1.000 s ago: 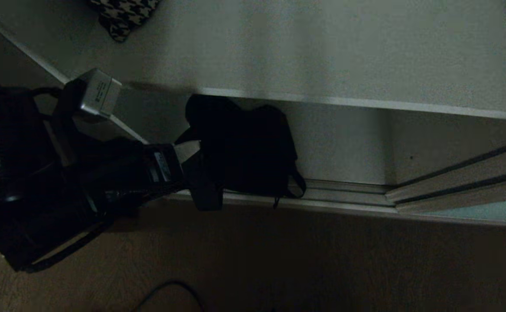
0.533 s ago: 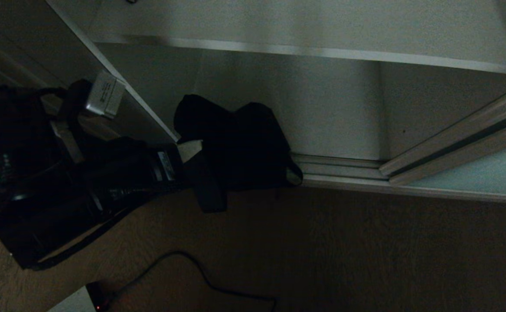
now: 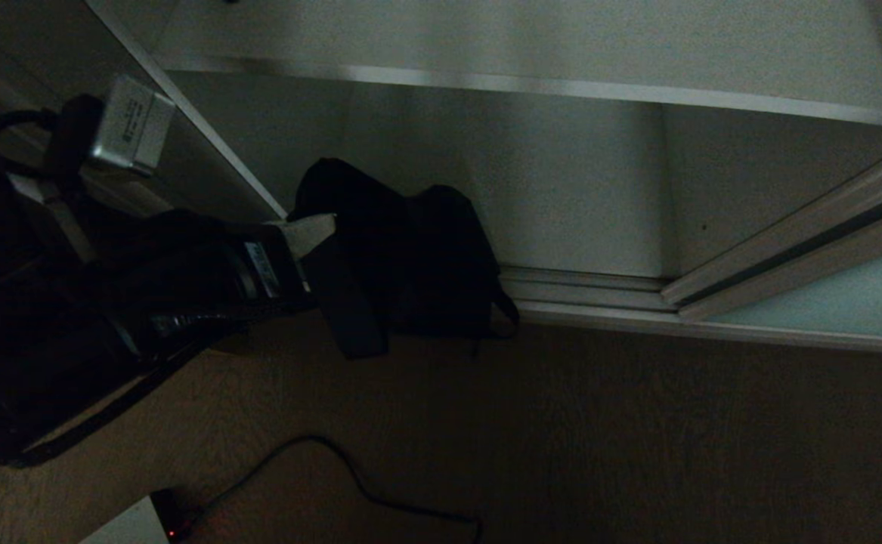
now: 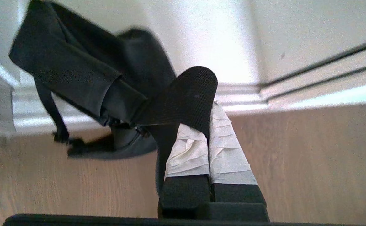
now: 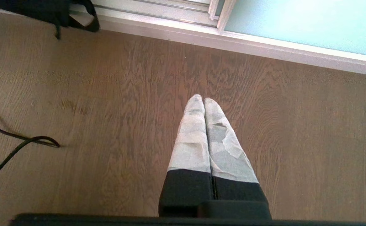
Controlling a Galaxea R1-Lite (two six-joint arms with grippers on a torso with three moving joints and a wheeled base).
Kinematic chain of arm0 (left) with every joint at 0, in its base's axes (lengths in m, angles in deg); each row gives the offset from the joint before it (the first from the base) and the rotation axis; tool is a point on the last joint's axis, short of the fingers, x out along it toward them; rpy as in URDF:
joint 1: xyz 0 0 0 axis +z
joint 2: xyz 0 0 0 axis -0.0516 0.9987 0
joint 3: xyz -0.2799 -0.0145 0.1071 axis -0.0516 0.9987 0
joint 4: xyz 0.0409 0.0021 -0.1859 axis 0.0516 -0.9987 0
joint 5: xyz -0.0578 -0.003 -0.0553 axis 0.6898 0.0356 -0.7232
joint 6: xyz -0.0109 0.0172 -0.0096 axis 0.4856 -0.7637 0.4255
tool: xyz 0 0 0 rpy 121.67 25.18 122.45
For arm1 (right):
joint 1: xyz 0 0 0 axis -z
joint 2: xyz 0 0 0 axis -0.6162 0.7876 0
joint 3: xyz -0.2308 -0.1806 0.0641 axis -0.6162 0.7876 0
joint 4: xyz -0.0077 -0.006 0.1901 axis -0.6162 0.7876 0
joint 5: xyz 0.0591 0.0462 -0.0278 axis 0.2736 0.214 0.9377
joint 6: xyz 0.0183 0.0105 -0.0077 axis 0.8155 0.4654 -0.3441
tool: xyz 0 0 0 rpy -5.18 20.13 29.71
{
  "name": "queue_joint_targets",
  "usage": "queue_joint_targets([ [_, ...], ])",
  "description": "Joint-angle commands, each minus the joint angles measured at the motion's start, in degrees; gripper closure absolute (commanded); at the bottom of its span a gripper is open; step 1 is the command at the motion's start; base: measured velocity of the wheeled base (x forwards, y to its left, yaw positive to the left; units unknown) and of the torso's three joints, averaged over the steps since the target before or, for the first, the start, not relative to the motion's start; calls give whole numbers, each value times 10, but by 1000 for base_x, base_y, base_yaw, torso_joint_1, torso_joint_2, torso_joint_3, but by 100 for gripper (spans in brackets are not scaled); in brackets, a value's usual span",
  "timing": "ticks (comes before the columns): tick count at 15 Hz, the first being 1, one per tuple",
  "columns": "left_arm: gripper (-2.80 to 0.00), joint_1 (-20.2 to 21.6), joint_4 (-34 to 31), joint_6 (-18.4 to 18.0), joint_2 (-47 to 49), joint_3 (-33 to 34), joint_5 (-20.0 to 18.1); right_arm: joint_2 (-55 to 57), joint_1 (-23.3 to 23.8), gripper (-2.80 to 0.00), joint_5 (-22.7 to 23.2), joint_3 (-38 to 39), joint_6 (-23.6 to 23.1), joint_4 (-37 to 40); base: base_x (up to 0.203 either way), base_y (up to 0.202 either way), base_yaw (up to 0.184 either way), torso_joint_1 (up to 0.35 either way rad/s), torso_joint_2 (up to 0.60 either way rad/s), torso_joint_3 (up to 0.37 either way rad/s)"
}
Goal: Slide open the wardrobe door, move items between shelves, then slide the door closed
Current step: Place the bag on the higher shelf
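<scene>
The left gripper (image 3: 320, 230) reaches in from the left, low before the wardrobe opening, its taped fingers (image 4: 190, 147) pinched on a wide strap of the black bundle (image 3: 403, 257). The bundle hangs over the bottom track (image 3: 584, 291) near the opening's left edge, below the shelf (image 3: 531, 45). The sliding wardrobe door (image 3: 826, 306) stands pushed to the right, and wooden floor (image 3: 637, 438) lies open in front. The right wrist view alone shows the right gripper (image 5: 203, 100) pressed together above the floor, with a cable (image 5: 10, 144) nearby.
</scene>
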Motion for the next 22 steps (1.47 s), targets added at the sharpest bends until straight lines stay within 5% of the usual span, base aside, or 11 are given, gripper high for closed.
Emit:
queue_joint_targets([
  [1,0,-1,0,-5,-24,-4,0,0,0,0,0,0,0,0,0,0,0,0,0,0],
  [11,0,-2,-118,-60,-155,-13,-42,-1,0,0,0,0,0,0,0,0,0,0,0,0],
  [22,0,60,-269,-64,-194,-169,-51,-1,0,0,0,0,0,0,0,0,0,0,0,0],
])
